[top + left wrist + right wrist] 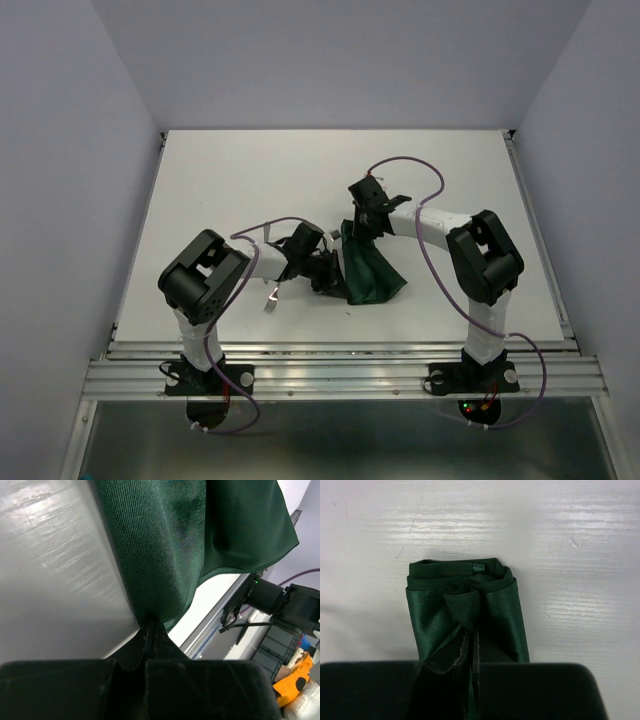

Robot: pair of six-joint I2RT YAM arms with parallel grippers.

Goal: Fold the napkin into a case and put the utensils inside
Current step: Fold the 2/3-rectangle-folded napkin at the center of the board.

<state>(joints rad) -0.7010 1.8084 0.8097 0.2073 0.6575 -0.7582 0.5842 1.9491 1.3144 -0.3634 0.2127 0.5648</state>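
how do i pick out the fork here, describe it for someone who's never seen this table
On the white table, look toward the near edge beside the left arm, just left of the crumpled dark green cloth napkin. The slim silver metal fork lies there on bare tabletop. It is small and shiny, like the knife partly hidden under the left arm, while its other neighbours are black or green.

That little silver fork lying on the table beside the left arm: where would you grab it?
Probably mid-handle, coming straight down from above. The fork lies flat on the table and is slim, so jaws straddling its narrow width should get the surest pinch.
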